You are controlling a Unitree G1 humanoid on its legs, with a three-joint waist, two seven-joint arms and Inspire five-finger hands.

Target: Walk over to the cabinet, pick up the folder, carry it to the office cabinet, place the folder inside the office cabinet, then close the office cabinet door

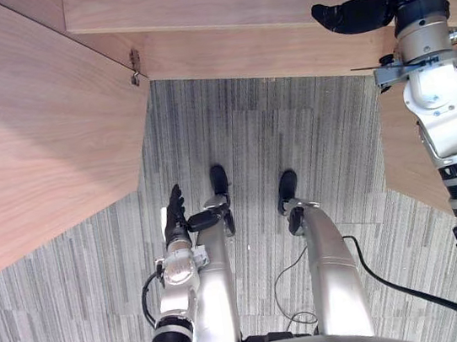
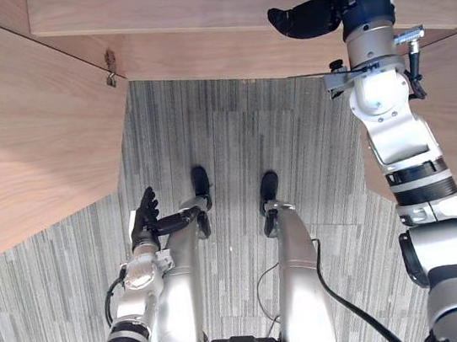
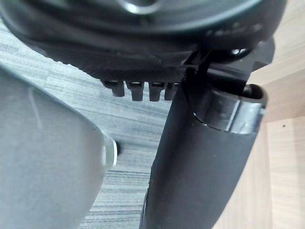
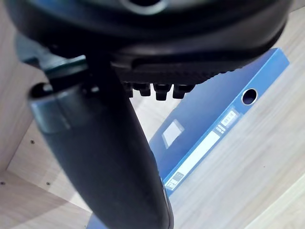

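Now, with your right hand (image 1: 355,14) open and empty near the folder (image 4: 214,129), withdraw cleanly, then swing the left door (image 1: 38,147) shut.

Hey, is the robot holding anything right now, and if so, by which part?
Nothing is held. The blue folder lies on the wood shelf past the open right hand, with no fingers curled round it; the left hand hangs open.

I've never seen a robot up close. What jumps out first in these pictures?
A bright blue folder lies flat on pale wood, just past the right hand. In the head views that arm reaches up over a wooden cabinet shelf, while the left hand hangs open above striped grey carpet.
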